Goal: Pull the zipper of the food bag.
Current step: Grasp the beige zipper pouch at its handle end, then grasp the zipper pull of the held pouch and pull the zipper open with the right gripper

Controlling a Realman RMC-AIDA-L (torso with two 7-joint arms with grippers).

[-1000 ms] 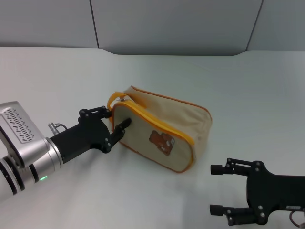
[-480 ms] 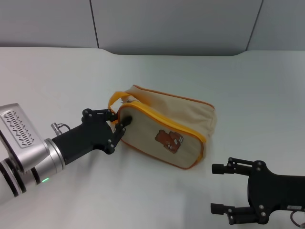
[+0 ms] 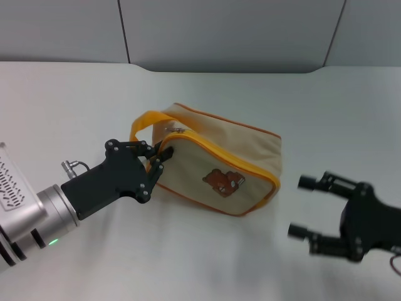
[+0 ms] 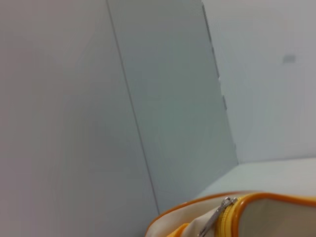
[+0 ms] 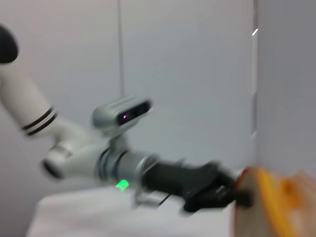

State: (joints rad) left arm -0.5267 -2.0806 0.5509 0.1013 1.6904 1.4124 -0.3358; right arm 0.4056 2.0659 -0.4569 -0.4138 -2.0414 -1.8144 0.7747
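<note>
Where the head view looks down on the white table (image 3: 207, 263), the left gripper (image 3: 158, 160) has its black fingers closed against the near end of the food bag (image 3: 216, 166), just below the orange loop strap (image 3: 143, 123), while the right gripper (image 3: 307, 207) hovers beside the bag's far end, its fingers spread apart and touching nothing. In the left wrist view, the zipper (image 4: 222, 217) and its silvery pull tab (image 4: 215, 220) lie right at the fingers' end of the bag's rim. In the right wrist view, the left gripper (image 5: 236, 193) meets the bag's orange-trimmed end.
</note>
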